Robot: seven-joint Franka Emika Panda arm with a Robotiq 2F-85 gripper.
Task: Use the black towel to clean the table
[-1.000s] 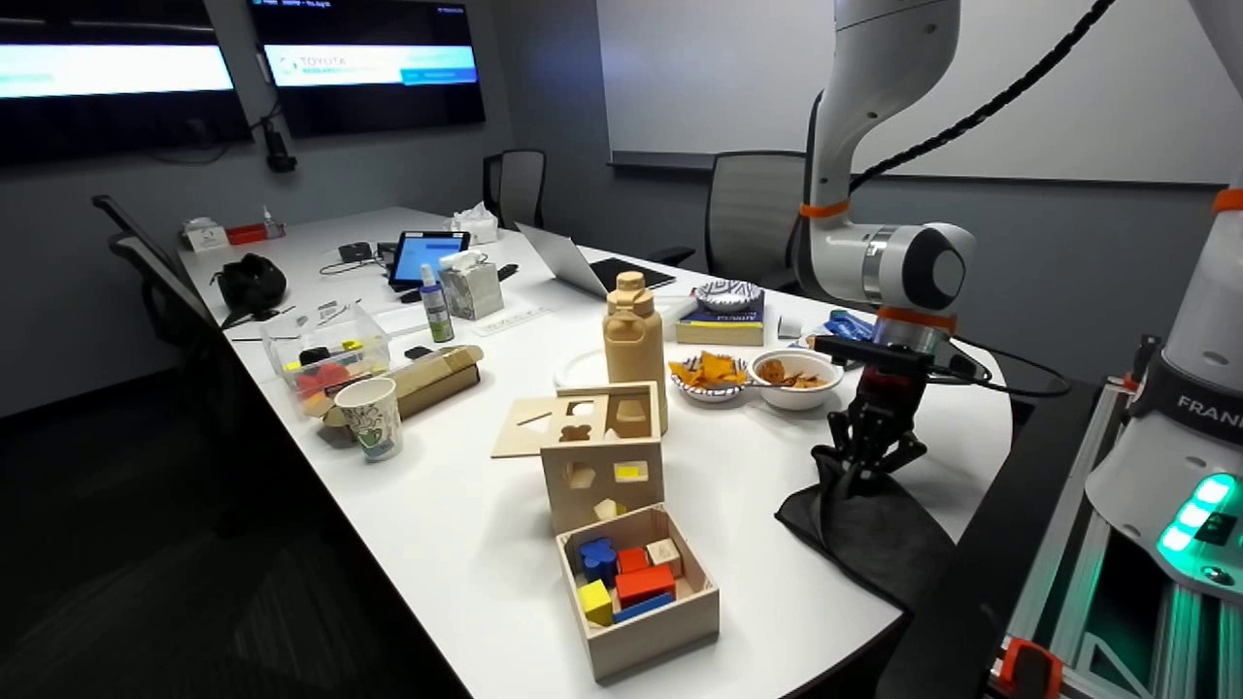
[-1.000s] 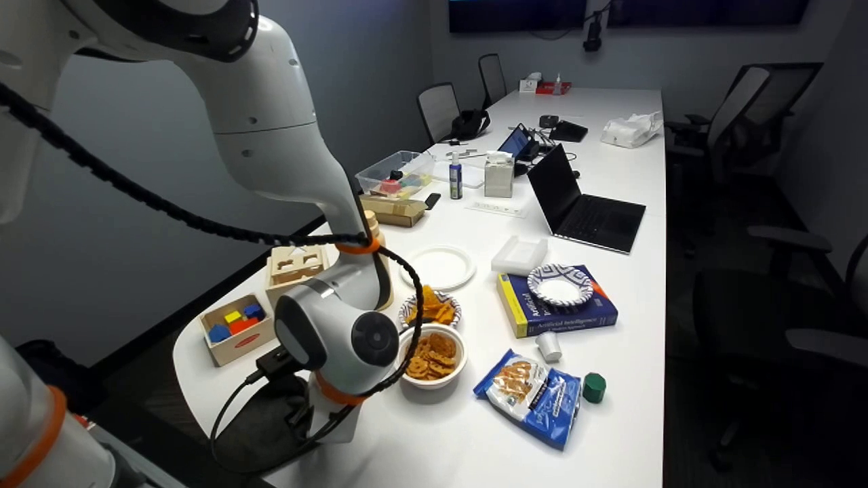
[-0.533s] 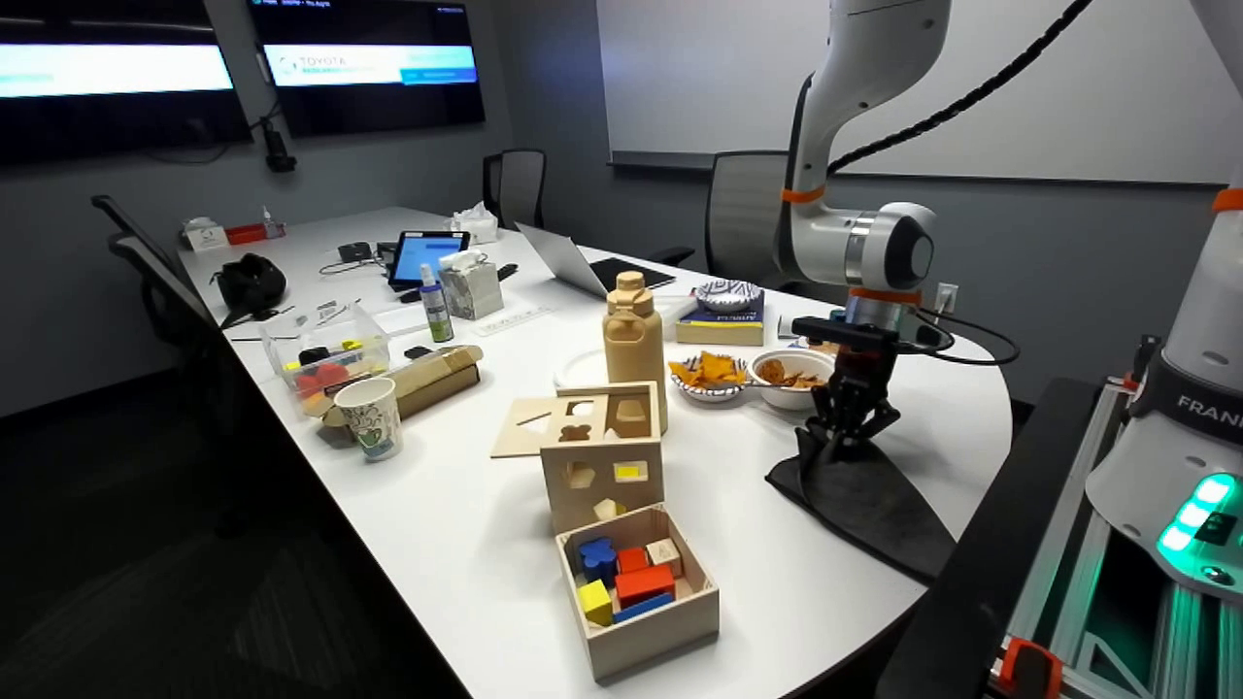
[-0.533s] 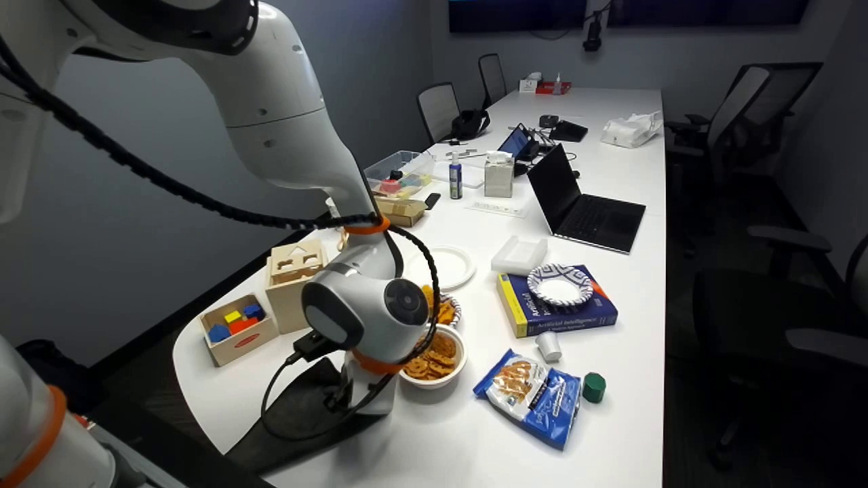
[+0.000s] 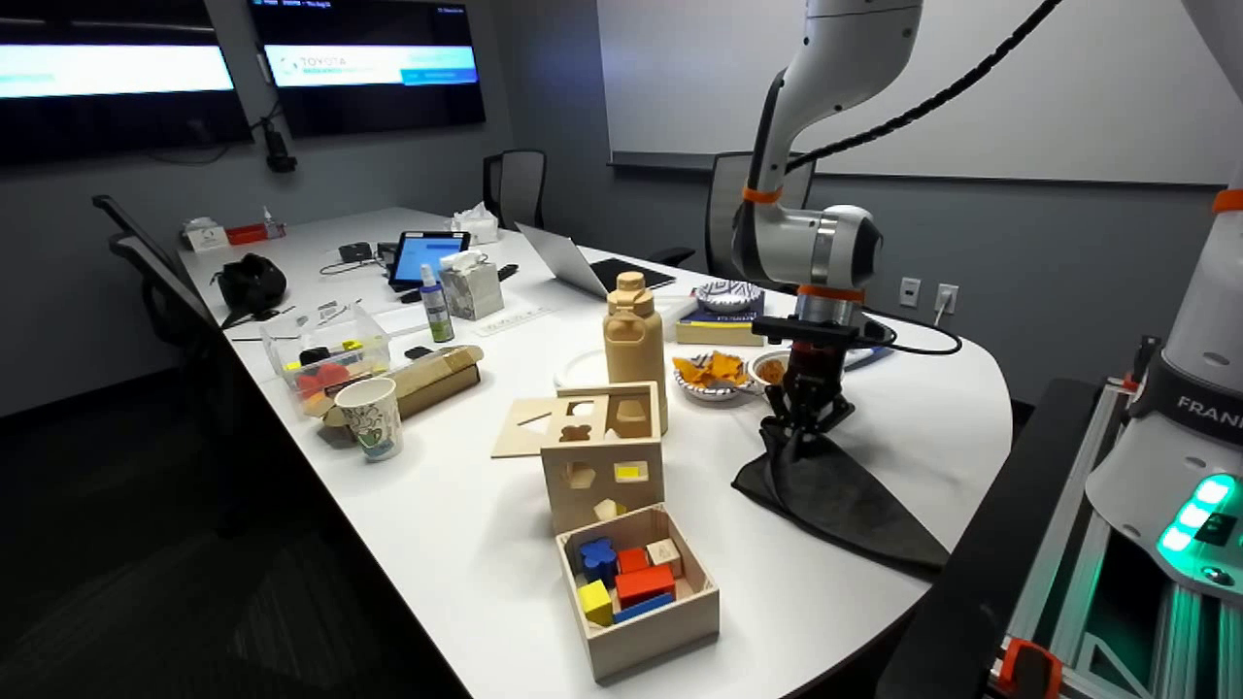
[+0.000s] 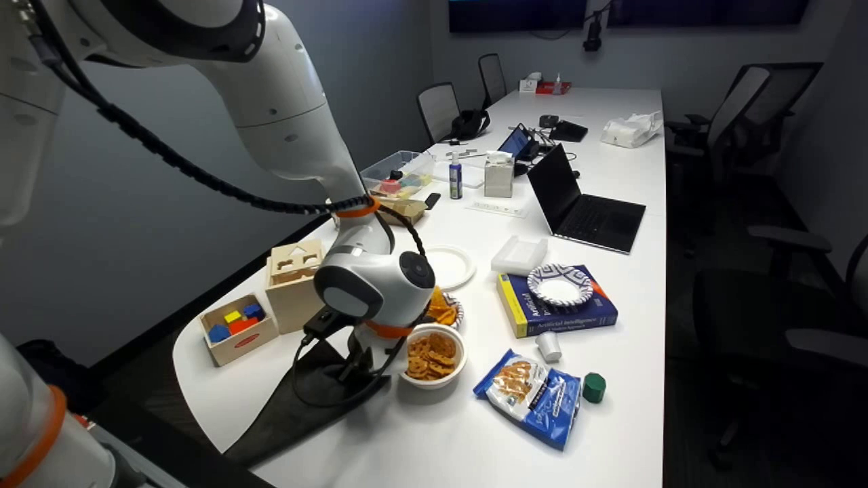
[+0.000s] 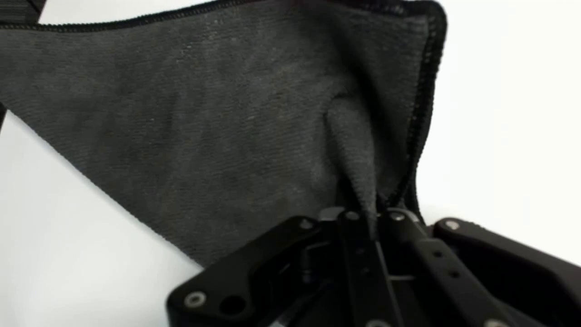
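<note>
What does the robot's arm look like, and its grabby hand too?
The arm is mostly white and smooth, with rounded shapes and bright orange bands. A thick black cable, bumpy like rope, runs to it. The white base has glowing green lights and letters starting "FRAN", cut off at the picture's edge. The gripper is black, two-fingered and jointed, with round silvery screws.

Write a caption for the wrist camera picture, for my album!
The pincer grips a fold of stitch-edged black towel on the white table.

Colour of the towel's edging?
Black edging on the dark-grey towel; shows best in the wrist view.
</note>
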